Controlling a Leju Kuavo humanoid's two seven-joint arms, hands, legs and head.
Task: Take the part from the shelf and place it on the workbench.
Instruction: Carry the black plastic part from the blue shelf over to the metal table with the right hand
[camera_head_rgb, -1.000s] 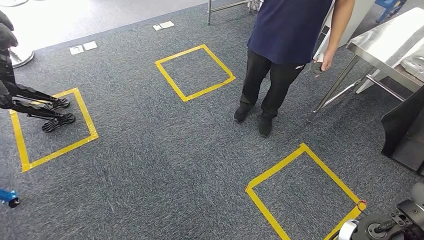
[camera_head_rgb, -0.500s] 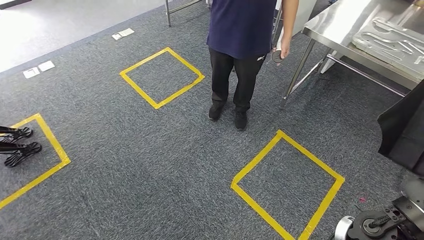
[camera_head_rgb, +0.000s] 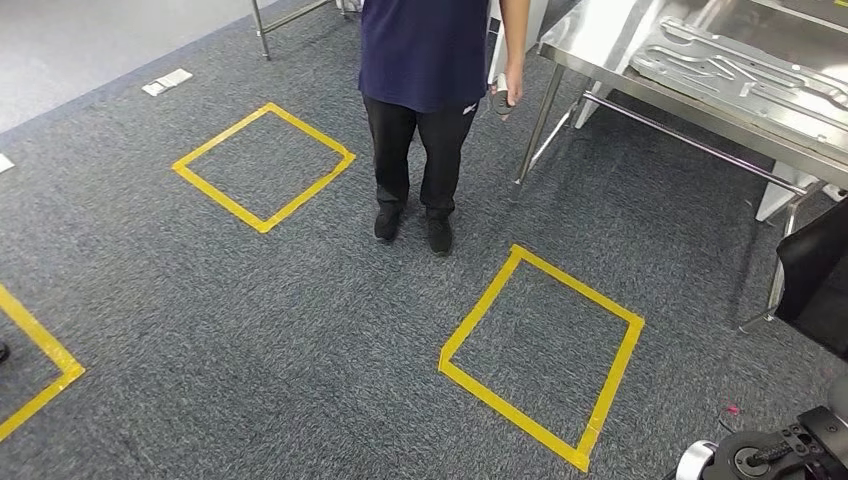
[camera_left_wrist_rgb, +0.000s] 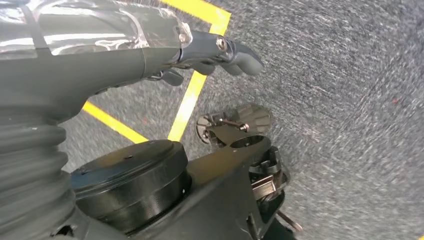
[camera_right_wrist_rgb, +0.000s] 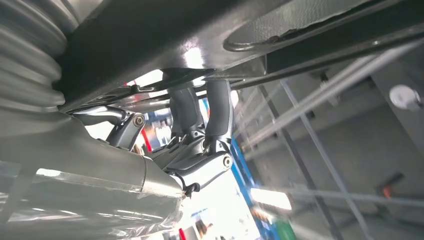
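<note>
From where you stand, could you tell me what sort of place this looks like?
Probably a robot test area in a workshop or lab: yellow tape squares mark spots on the grey carpet, a stainless steel workbench holds a flat metal part, and a person stands nearby.

The left hand has a grey ribbed cover, a smooth dark grey casing, clear film over silver plating, and dark rounded fingers with a visible screw; the right hand shows silver linkages, screws and dark fingers.
</note>
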